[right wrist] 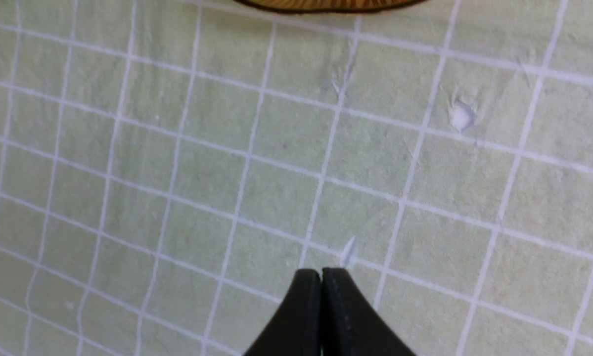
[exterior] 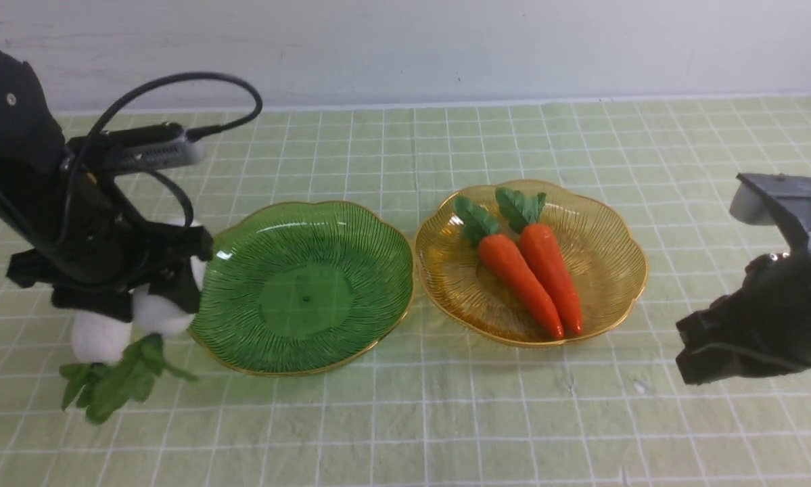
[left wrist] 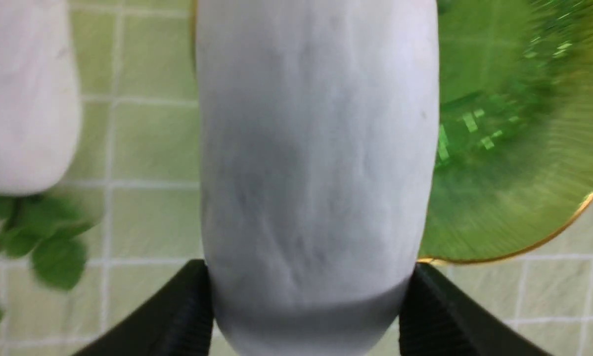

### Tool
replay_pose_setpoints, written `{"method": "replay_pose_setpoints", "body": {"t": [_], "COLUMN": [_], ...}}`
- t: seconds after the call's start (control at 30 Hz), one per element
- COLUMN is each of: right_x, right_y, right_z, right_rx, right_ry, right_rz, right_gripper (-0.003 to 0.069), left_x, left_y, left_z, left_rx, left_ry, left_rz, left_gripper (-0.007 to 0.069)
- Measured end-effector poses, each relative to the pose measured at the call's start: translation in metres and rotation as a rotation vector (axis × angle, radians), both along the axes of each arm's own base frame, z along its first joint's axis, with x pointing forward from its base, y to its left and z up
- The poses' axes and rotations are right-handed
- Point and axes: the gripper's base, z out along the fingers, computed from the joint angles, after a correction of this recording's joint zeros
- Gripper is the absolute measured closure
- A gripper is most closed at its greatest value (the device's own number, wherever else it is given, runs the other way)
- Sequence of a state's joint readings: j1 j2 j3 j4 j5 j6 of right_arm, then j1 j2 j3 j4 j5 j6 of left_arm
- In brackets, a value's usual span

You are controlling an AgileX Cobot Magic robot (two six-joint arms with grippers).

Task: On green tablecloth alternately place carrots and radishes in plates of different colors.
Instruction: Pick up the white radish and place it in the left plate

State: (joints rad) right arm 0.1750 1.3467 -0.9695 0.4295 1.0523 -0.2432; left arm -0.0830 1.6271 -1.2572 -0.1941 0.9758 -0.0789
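Radish (left wrist: 316, 163) gripped by left tool (left wrist: 308, 277), grip hidden in front view

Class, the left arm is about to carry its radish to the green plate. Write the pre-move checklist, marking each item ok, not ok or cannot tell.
1. Grip: left tool closed on the held radish: ok.
2. Held radish lifted clear of the green tablecloth: cannot tell.
3. Green plate empty: ok.
4. Second radish outside the grip: ok.
5. Both carrots lying in the amber plate: ok.
6. Right tool shut, off to the side of both plates: ok.
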Motion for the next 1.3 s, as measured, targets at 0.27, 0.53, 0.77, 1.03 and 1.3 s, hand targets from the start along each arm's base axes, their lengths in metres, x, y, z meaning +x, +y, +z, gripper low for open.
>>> {"method": "replay_pose_setpoints", "body": {"t": [0.27, 0.53, 0.77, 1.03, 1.3], "right_x": [0.002, 0.007, 0.007, 0.007, 0.007], "right_y": [0.001, 0.002, 0.002, 0.002, 0.002], "right_z": [-0.002, -0.01, -0.011, -0.011, -0.011], "right_rx": [0.003, -0.002, -0.003, -0.003, -0.003], "right_ry": [0.0, 0.028, 0.03, 0.03, 0.029], "right_rz": [0.004, 0.011, 0.011, 0.012, 0.012], "right_gripper": [0.0673, 0.0673, 0.0673, 0.0673, 0.0673], "left_x": [0.033, 0.046, 0.056, 0.052, 0.062], "left_y": [-0.007, -0.008, 0.0, 0.026, 0.056], "left_z": [-0.023, -0.023, -0.001, -0.004, -0.037], "left_rx": [-0.047, -0.06, 0.048, 0.336, 0.588], "left_ry": [-0.014, -0.066, -0.133, -0.053, 0.057], "left_rz": [-0.008, 0.037, -0.009, -0.002, 0.16], "left_gripper": [0.0192, 0.0088, 0.0052, 0.0052, 0.0052]}}
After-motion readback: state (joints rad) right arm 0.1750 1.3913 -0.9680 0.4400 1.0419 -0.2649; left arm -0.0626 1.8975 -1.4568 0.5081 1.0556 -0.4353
